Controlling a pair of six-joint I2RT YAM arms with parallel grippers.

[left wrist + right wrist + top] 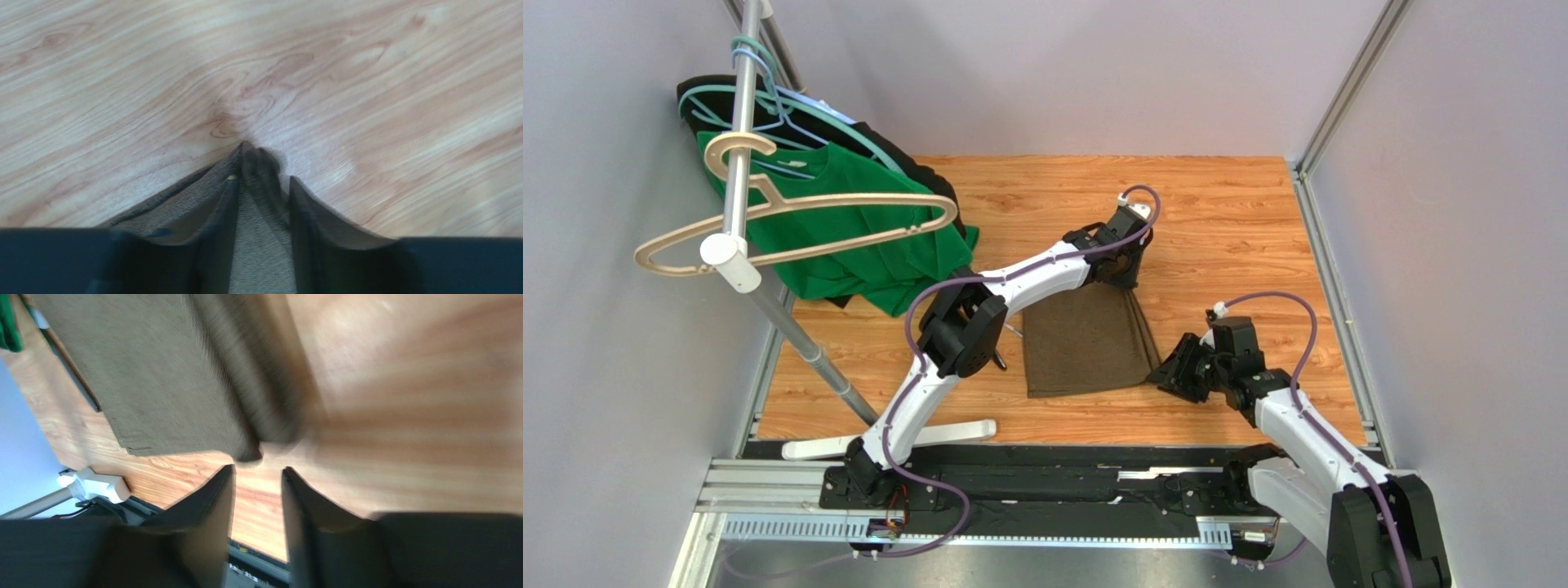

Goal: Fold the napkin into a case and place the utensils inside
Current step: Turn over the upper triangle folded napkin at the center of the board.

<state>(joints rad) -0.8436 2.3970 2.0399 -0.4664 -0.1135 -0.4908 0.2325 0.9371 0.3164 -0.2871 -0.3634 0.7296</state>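
Observation:
The olive-brown napkin (pixel 1081 343) lies folded on the wooden table (pixel 1234 221), with a raised fold along its right side (pixel 245 373). My left gripper (pixel 1127 263) is at its far right corner. In the left wrist view the fingers (pixel 218 226) stand apart and the cloth's peaked corner (pixel 248 156) lies loose between them. My right gripper (pixel 1167 368) is at the near right corner, open (pixel 258 471), with only bare wood between the fingers. The napkin's corner (pixel 248 454) sits just beyond its fingertips. The utensils are partly in view at the napkin's left side.
A clothes rack at the left carries a green shirt (pixel 867 239) on hangers, with a black garment (pixel 903 165) behind. Its slanted pole (pixel 811 349) and white foot (pixel 928 434) reach the table's near left. Grey walls close the left, back and right.

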